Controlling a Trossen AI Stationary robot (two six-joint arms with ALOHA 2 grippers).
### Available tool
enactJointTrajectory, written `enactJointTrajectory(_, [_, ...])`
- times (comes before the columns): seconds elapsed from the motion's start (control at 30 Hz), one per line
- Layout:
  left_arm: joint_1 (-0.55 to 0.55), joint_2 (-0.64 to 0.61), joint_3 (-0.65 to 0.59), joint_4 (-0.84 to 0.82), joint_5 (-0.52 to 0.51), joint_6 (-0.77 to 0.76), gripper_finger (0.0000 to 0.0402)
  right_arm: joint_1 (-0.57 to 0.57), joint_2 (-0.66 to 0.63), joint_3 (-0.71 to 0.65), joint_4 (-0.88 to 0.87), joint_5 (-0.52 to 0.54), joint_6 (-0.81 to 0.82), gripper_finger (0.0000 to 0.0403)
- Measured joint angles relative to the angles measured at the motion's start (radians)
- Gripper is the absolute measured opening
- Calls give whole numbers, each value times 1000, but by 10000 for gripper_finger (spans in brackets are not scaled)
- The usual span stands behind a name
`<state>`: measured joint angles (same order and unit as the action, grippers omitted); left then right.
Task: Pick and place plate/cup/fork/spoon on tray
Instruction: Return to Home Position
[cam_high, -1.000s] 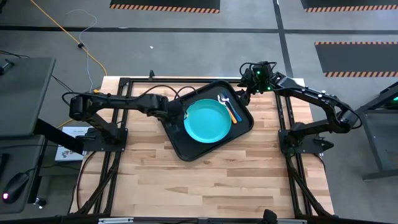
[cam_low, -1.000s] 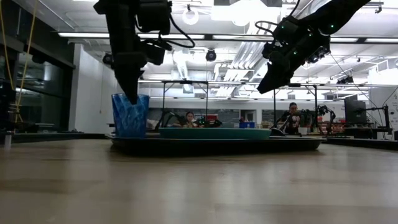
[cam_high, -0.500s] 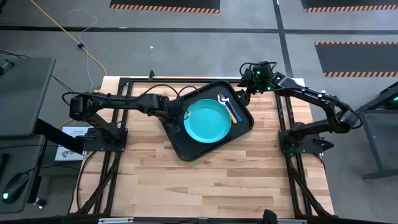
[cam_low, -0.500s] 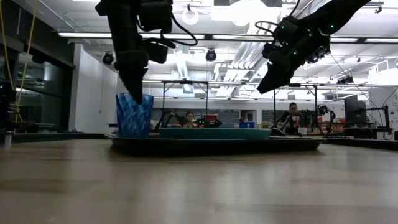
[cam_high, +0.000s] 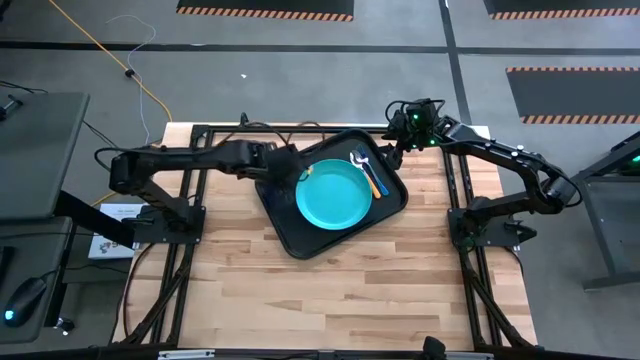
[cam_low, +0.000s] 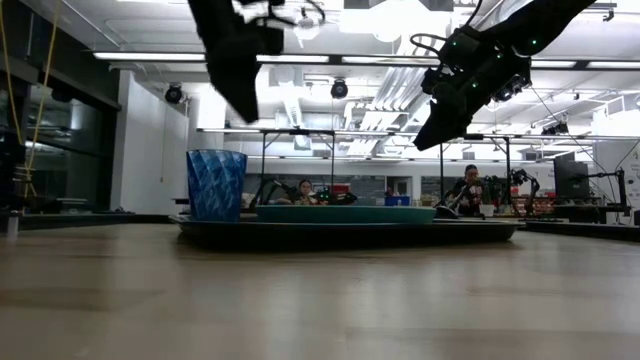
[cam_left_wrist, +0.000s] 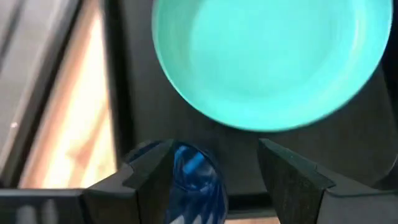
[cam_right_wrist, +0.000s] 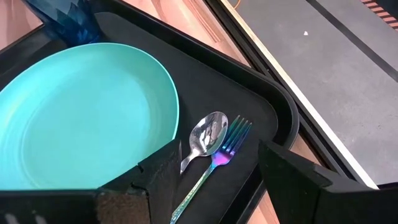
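The black tray (cam_high: 300, 240) lies slantwise at the table's far middle. The teal plate (cam_high: 334, 194) rests on it. Beside the plate, near the tray's far right corner, lie the spoon (cam_right_wrist: 208, 134) and the fork (cam_right_wrist: 231, 135). The dark blue cup (cam_low: 216, 185) stands upright on the tray's left end, also seen in the left wrist view (cam_left_wrist: 196, 183). My left gripper (cam_low: 243, 105) hangs open above the cup, clear of it. My right gripper (cam_high: 392, 150) hovers open over the tray's far right corner, above the fork and spoon.
Bare wooden table (cam_high: 330, 300) stretches from the tray to the near edge. Black frame rails (cam_high: 455, 190) run along both sides of the table. People sit in the room far behind the table (cam_low: 470, 190).
My left gripper has opened, let go of the cup's rim and risen at a slant, clear of the cup. The cup stays standing upright on the tray's left end.
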<state>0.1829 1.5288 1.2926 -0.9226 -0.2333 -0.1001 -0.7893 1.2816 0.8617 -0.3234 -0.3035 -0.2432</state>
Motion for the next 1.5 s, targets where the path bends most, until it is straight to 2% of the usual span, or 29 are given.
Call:
enactJointTrajectory(0.13, [0, -58, 35, 48, -23, -11, 216, 0, 0, 0, 0, 0, 8, 204])
enactJointTrajectory(0.23, [-17, -154, -10, 185, -20, -10, 207, 0, 0, 0, 0, -1, 11, 204])
enactJointTrajectory(0.37, [-60, -330, -177, 482, -3, 33, 196, 0, 0, 0, 0, -1, 19, 204])
enactJointTrajectory(0.53, [-132, -513, -440, 858, 100, 69, 192, 0, 0, 0, 0, -2, 19, 204])
enactJointTrajectory(0.67, [-189, -603, -584, 1038, 148, 70, 194, 0, 0, 0, 0, -3, 26, 204])
enactJointTrajectory(0.87, [-263, -680, -624, 1060, 154, 78, 194, 0, 0, 0, -1, -3, 23, 204])
enactJointTrajectory(1.17, [-301, -736, -624, 1065, 152, 104, 193, 0, 0, 0, -4, -3, 18, 204])
enactJointTrajectory(1.33, [-303, -777, -624, 1000, 132, 134, 193, 0, 0, 0, -64, 6, -35, 204])
enactJointTrajectory(1.5, [-301, -874, -624, 937, 132, 164, 193, -3, 0, 0, -152, -8, -35, 204])
